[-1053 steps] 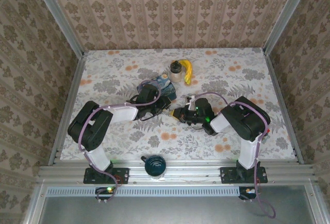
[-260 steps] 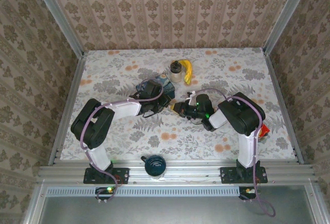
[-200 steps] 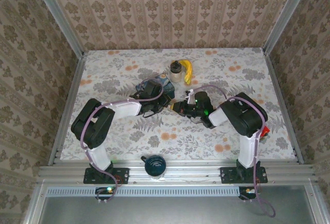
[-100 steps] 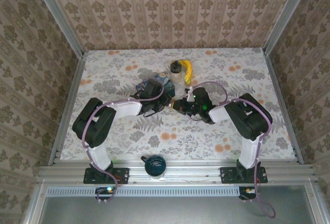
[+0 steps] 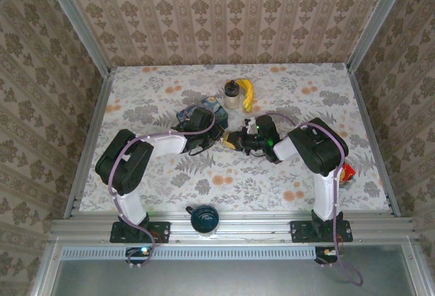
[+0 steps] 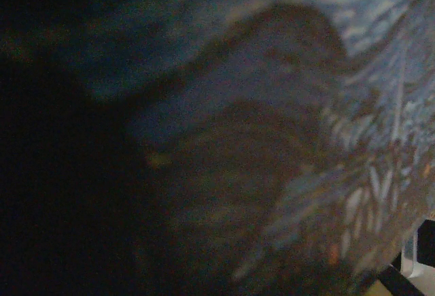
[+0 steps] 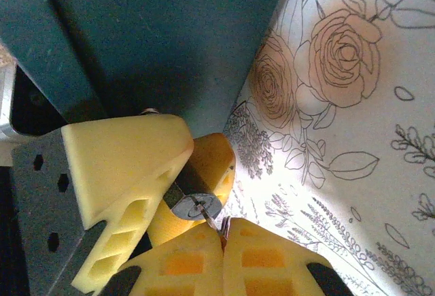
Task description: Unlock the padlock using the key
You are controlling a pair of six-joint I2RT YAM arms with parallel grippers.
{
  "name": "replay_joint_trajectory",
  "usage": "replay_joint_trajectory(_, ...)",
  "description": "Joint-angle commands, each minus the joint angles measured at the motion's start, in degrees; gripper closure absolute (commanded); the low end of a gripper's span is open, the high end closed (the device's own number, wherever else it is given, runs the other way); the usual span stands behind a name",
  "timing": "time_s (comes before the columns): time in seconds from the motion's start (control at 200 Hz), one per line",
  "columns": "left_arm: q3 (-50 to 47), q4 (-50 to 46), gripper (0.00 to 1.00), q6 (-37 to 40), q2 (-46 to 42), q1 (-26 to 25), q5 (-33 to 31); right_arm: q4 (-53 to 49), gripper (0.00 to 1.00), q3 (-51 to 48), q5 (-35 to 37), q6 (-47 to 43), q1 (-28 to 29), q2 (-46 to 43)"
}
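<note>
Just right of tin box (image 5: 185, 113), L gripper (image 5: 219, 135) clamps the padlock (image 7: 194, 206), R gripper (image 7: 223, 232) clenched on key (image 7: 219, 223) nosing into it; if tip's misaligned, pushing could skid blade off or twist lock loose.

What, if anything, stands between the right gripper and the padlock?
Only the key does. In the right wrist view the shut right gripper almost touches the metal face of the small dark padlock, which sits pinched in the left gripper. The key spans the narrow gap between them.
</note>
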Motion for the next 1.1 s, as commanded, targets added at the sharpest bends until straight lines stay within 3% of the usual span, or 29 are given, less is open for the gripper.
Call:
replay_joint_trajectory(0.0, -0.86, -0.47, 0.86, -1.34, -0.28, -4.52, 16.55, 10.57, 1.00, 3.88, 5.88, 7.94, -0.73, 0.90)
replay_joint_trajectory(0.34, -0.78, 0.81, 0.85, -2.21, 0.41, -4.61, 17.32, 22.15, 1.00, 2.18, 8.46, 21.63, -0.69, 6.40)
replay_joint_trajectory(0.575, -0.69, 1.77, 0.84, -2.98, 0.93, -4.61, 17.81, 21.89, 1.00, 1.56, 10.30, 22.53, -0.61, 5.31)
replay_joint_trajectory(0.645, -0.43, 1.83, 0.80, -2.85, 1.04, -4.61, 17.98, 22.07, 1.00, 1.14, 11.37, 23.45, -0.67, 5.44)
replay_joint_trajectory(0.84, -0.34, 1.84, 0.56, -2.91, 1.04, -4.61, 18.18, 22.08, 1.00, -1.82, 15.82, 24.23, -0.71, 4.76)
replay_joint_trajectory(1.025, -0.64, 1.83, 0.51, -2.56, 0.38, -4.57, 17.85, 22.00, 1.00, -3.18, 17.75, 24.31, -0.73, 4.75)
replay_joint_trajectory(1.095, -0.86, 1.61, 0.41, -2.18, -0.37, -4.52, 17.43, 21.95, 1.00, -3.35, 17.83, 24.13, -0.73, 4.83)
